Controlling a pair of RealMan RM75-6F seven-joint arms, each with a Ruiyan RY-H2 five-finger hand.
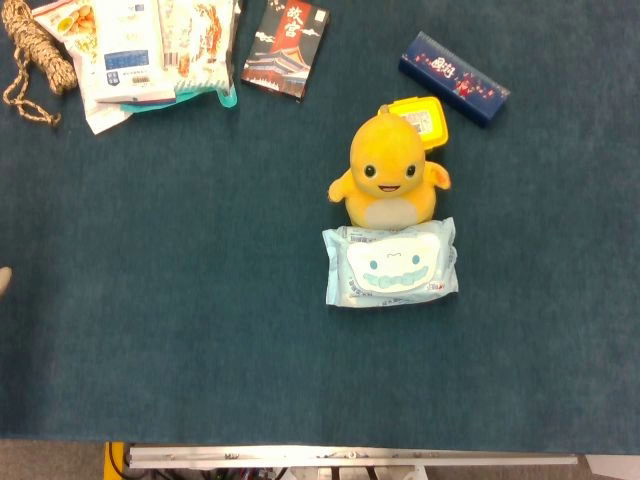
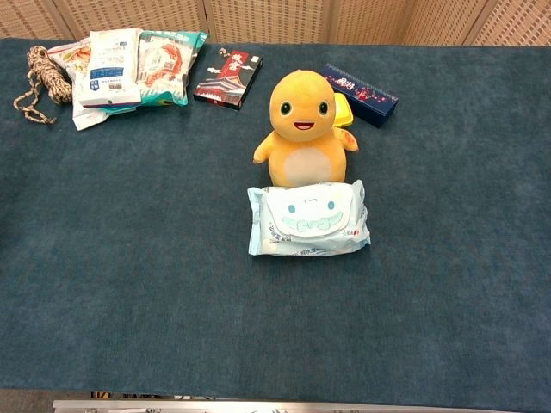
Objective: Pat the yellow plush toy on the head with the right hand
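Chest view, plush toy [image 2: 301, 129] upright, wipes pack [image 2: 308, 219] touching (front); hands unseen

The yellow plush toy [image 2: 301, 129] sits upright on the dark teal cloth, facing the robot with black eyes, an open smiling mouth and a pale belly. Its stubby arms stick out sideways, and its head is bare.

The yellow plush toy [image 2: 302, 129] looked soft and fuzzy; the wipes pack [image 2: 308, 219] was glossy plastic film, the table cover [image 2: 129, 258] matt, napped cloth, the rope [image 1: 38, 45] rough fibre.
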